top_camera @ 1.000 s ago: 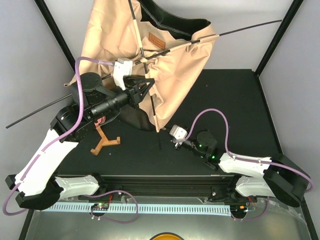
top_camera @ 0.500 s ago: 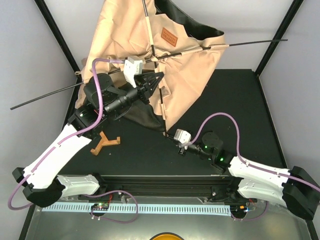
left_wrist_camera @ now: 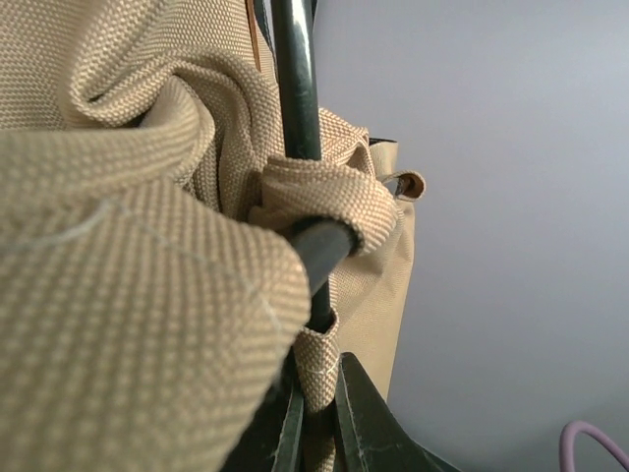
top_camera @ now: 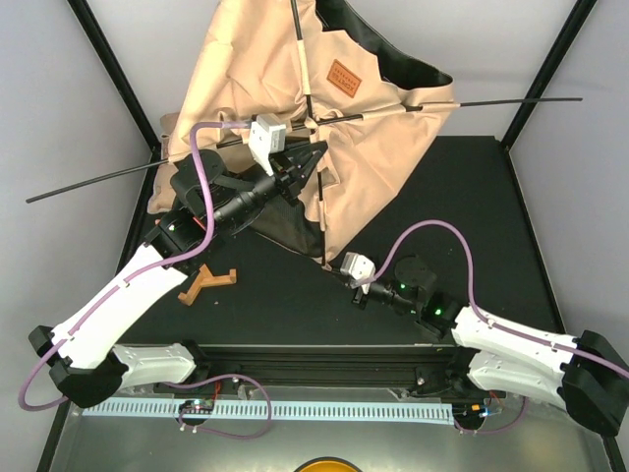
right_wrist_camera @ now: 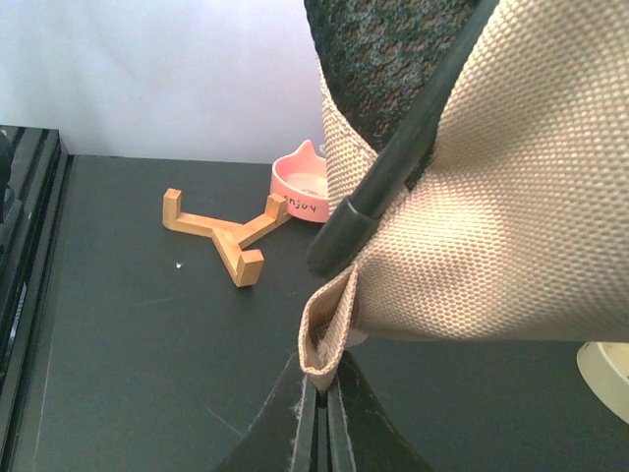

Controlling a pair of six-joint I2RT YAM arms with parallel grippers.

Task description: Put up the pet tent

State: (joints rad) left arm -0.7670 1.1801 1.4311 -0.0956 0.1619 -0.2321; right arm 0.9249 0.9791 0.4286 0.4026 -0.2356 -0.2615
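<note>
Now: pet tent (top_camera: 246, 79) held up, upper centre of the overhead frame. We note left gripper (top_camera: 313, 155) pinching a fabric loop (left_wrist_camera: 324, 211) at the pole crossing and right gripper (top_camera: 328, 262) pinching the bottom corner tab (right_wrist_camera: 324, 339). Upright pole (top_camera: 303, 59) runs frame-vertical between them.

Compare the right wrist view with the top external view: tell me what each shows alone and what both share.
Only the right wrist view: a pink bowl behind the wooden stand, and the pole end beside the corner loop. Only the top view: the left gripper at the crossing poles, and the brown label patch. Both: the tan tent, the stand, and the right gripper at the tent's corner.
</note>
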